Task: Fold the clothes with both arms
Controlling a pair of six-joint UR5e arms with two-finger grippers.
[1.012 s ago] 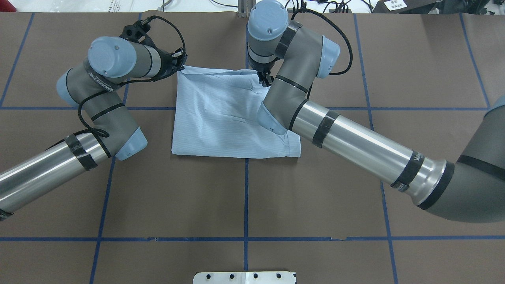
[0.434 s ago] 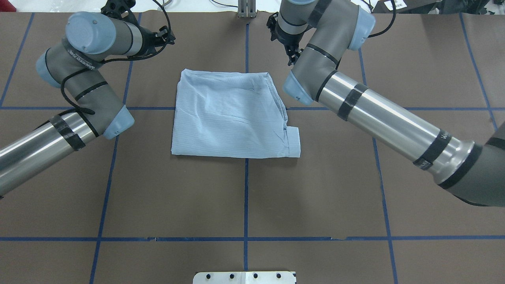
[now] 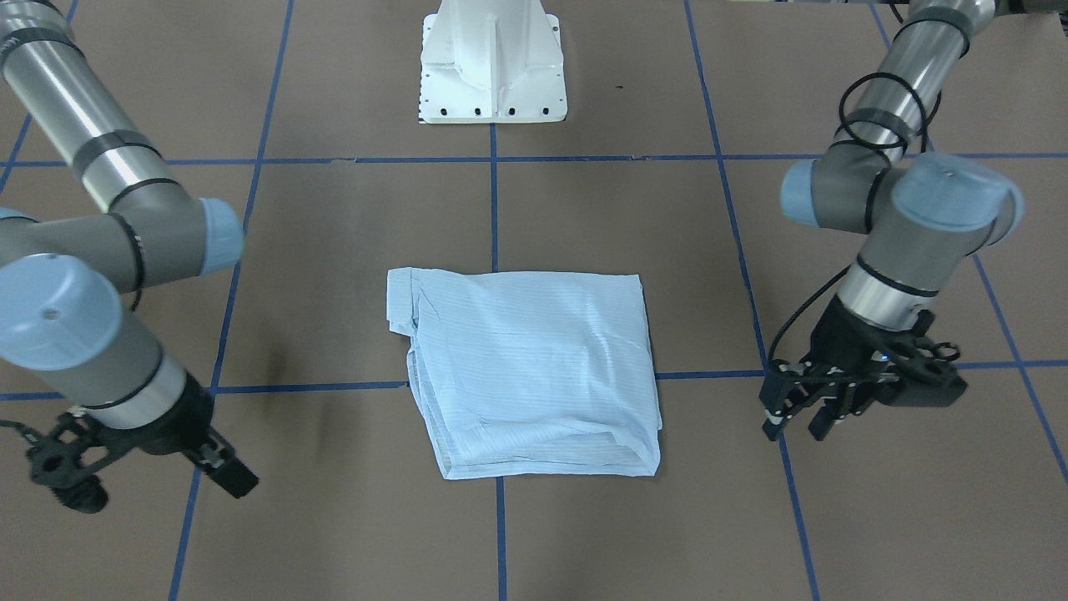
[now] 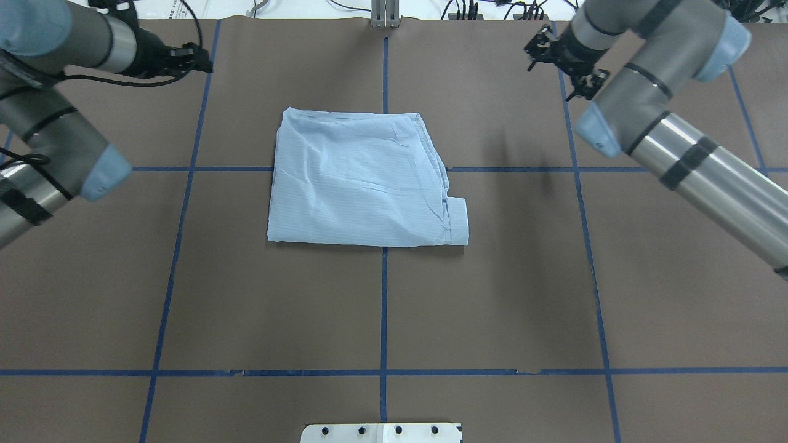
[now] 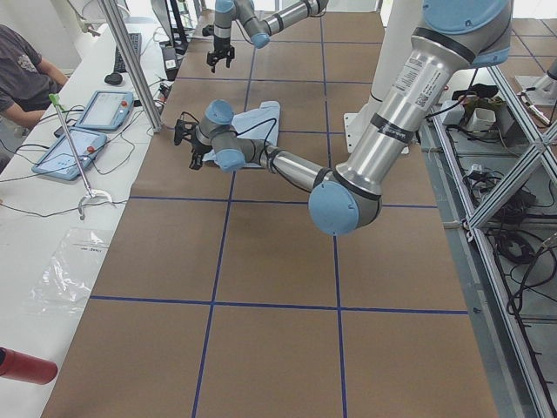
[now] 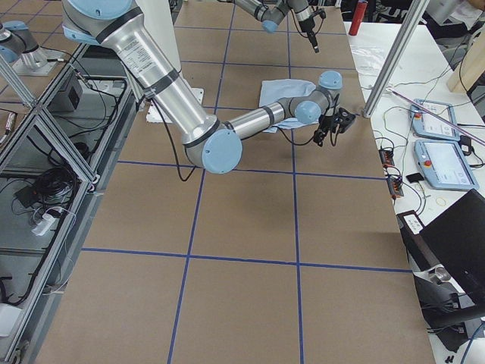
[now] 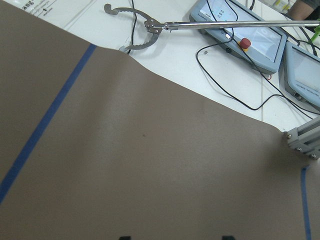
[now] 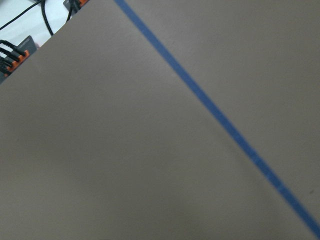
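Observation:
The light-blue striped shirt (image 4: 363, 178) lies folded into a rough rectangle at the table's middle; it also shows in the front view (image 3: 534, 367). Neither gripper touches it. My left gripper (image 4: 202, 64) hangs over bare table beyond the shirt's far left corner. It is open and empty, as the front view (image 3: 797, 427) and the spread tips in the left wrist view show. My right gripper (image 4: 582, 83) is out past the shirt's far right side, above the table (image 3: 232, 476), open and empty. The right wrist view shows mostly brown table and blue tape.
The brown table (image 4: 492, 295) is marked with a grid of blue tape (image 4: 384, 307). The white pedestal base (image 3: 492, 67) stands at the robot's side. Beyond the far edge lie teach pendants (image 7: 240, 30), cables and a metal grabber tool (image 7: 135, 25).
Both grippers let go of the shirt's far edge, rose and swung outward, left to the left and right to the right. The shirt stays flat and folded.

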